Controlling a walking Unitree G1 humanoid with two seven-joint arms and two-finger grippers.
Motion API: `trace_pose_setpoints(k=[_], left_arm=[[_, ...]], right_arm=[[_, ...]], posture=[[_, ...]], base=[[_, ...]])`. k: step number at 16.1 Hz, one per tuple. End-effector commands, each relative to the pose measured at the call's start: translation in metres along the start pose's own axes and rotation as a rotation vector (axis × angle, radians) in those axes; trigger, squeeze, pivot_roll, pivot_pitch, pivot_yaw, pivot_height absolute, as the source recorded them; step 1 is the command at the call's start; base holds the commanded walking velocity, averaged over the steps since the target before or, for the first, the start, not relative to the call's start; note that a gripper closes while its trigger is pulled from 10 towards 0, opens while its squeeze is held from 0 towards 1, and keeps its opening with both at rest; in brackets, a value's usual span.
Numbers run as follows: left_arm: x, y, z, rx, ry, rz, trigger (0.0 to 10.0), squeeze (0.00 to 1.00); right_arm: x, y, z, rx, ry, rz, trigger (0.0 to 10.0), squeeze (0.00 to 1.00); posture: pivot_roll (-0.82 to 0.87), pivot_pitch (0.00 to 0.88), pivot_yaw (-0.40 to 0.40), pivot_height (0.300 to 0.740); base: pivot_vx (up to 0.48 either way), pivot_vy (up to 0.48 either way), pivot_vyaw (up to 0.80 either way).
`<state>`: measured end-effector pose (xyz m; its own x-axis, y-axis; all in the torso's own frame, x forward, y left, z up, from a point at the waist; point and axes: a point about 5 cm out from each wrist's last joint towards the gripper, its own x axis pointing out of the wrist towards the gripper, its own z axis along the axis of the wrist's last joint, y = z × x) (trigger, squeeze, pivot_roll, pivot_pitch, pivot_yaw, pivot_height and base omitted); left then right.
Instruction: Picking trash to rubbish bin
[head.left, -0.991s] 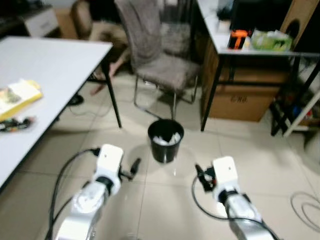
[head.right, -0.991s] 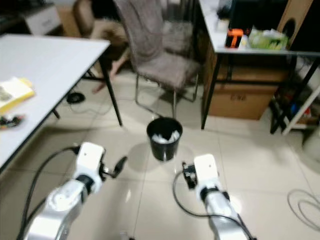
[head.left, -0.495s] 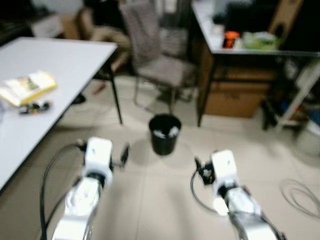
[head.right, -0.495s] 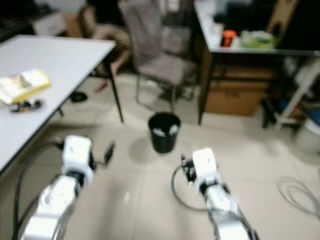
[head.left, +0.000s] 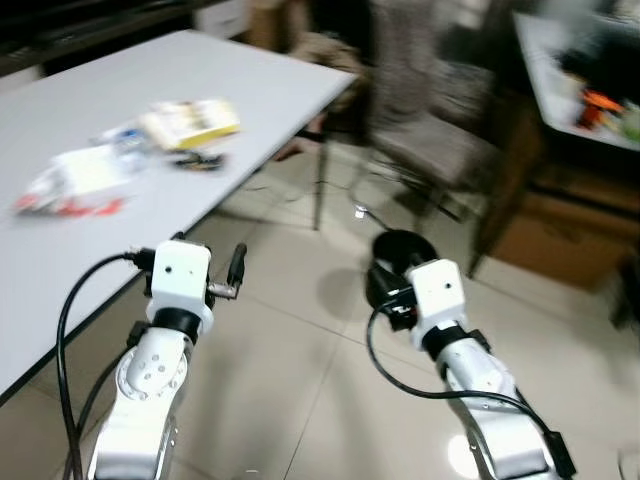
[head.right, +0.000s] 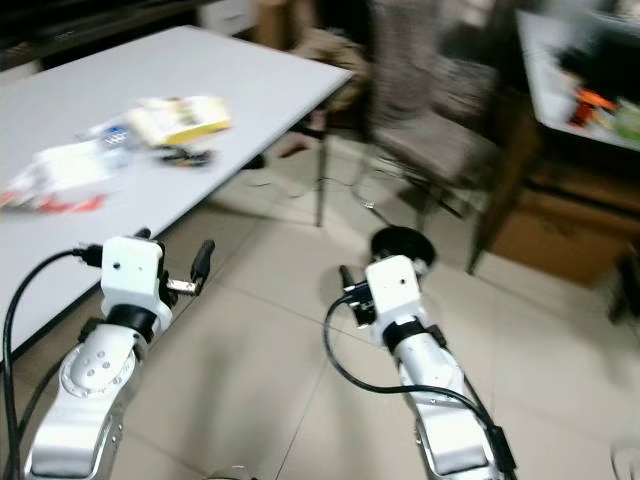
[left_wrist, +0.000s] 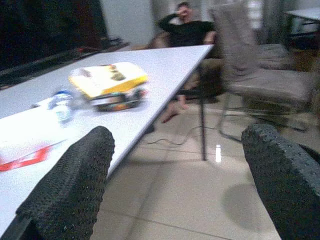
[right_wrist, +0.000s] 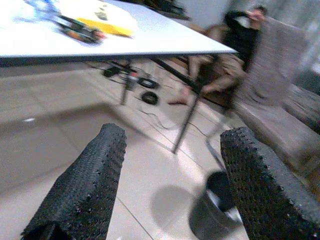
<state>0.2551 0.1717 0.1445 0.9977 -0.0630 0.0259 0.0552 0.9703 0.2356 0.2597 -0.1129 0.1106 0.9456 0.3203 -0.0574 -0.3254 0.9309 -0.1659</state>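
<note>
Over the tiled floor in the left eye view, the left gripper (head.left: 237, 266) hangs beside the white desk (head.left: 250, 90), holding nothing; the black rubbish bin (head.left: 398, 252) stands just beyond the right gripper (head.left: 383, 296). In the left wrist view, the fingers (left_wrist: 70, 185) are spread wide, the yellow packet (left_wrist: 108, 78) ahead near the desk's edge. In the right wrist view, the fingers (right_wrist: 85, 185) are parted and empty, the bin between them.
</note>
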Motion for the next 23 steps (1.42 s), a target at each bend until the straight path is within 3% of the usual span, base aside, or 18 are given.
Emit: trace_pose_setpoints(k=[1, 4, 10, 23], left_arm=[[0.002, -0.001, 0.004, 0.007, -0.008, -0.006, 10.0, 0.00], [0.003, 0.002, 0.004, 0.012, -0.004, -0.008, 10.0, 0.00], [0.004, 0.012, 0.001, 0.011, 0.023, 0.024, 10.0, 0.00], [-0.003, 0.023, -0.003, 0.025, 0.055, 0.044, 10.0, 0.00]], right_arm=[[-0.002, -0.007, -0.003, -0.005, 0.023, -0.015, 10.0, 0.00], [-0.002, -0.006, -0.008, -0.020, 0.044, -0.017, 10.0, 0.00], [-0.002, 0.001, -0.011, -0.005, 0.060, 0.043, 10.0, 0.00], [0.001, 0.025, -0.007, 0.022, 0.024, 0.173, 10.0, 0.00]], posture=[[0.04, 0.000, -0.040, 0.740], [0.04, 0.000, -0.039, 0.740], [0.05, 0.000, -0.037, 0.740], [0.09, 0.000, -0.053, 0.740]], base=[[0.300, 0.000, 0.80], [0.296, 0.000, 0.80], [0.311, 0.000, 0.00], [0.315, 0.000, 0.80]])
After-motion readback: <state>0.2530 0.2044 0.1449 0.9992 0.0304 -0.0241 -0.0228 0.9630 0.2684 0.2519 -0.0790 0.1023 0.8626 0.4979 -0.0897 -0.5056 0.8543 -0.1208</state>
